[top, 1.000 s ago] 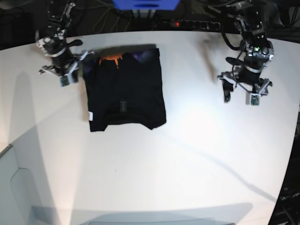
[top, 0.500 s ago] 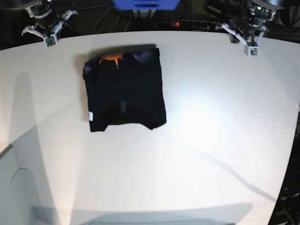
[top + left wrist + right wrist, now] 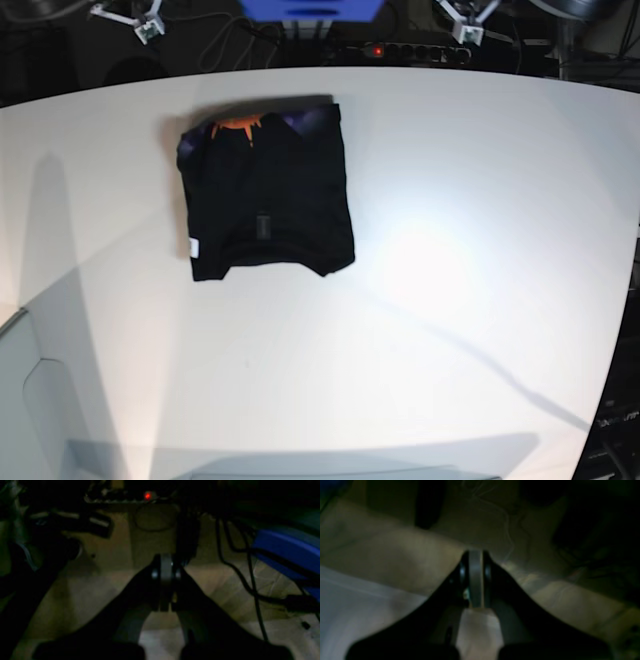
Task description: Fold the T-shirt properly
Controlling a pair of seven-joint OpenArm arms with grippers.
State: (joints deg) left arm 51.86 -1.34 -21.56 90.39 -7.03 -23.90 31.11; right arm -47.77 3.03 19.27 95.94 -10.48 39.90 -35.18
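The black T-shirt lies folded into a compact rectangle on the white table, toward its far left portion in the base view. An orange patch shows at its far edge; a small white tag sits at its left side. The left gripper and the right gripper are both closed and empty, well apart from the garment beyond the far table edge.

left tool – black fingers, grey pads; right tool alike
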